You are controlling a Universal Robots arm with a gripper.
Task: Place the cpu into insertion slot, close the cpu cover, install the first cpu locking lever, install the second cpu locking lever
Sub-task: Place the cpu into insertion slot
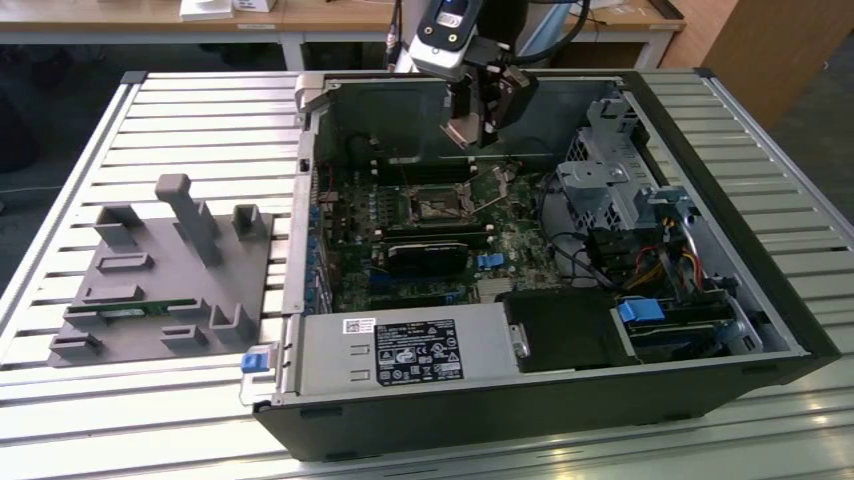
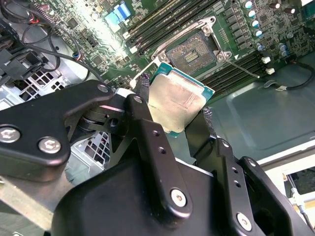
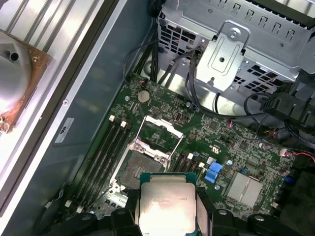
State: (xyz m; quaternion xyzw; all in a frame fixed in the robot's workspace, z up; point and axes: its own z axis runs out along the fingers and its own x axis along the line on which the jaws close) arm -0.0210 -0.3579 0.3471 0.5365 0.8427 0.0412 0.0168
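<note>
My gripper [image 1: 470,128] hangs inside the open computer case, above the motherboard's back part. It is shut on the cpu [image 2: 174,103], a flat square chip with a dull silvery top, pinched by two opposite edges between the black fingers [image 2: 143,86]. The cpu [image 3: 167,206] is held in the air, short of the empty insertion slot [image 3: 136,169], which also appears in the second wrist view [image 2: 192,49] and the exterior view [image 1: 434,208]. The cpu cover [image 3: 170,129] stands swung open beside the slot. A thin locking lever [image 2: 243,69] sticks out, unlatched.
The case [image 1: 747,260] lies open on a slatted metal table [image 1: 200,110]. A silver drive cage [image 1: 601,190] with cables stands at the exterior view's right, and the power supply [image 1: 400,350] lies in front. Memory slots [image 3: 106,147] flank the socket. A grey fixture [image 1: 160,270] sits outside.
</note>
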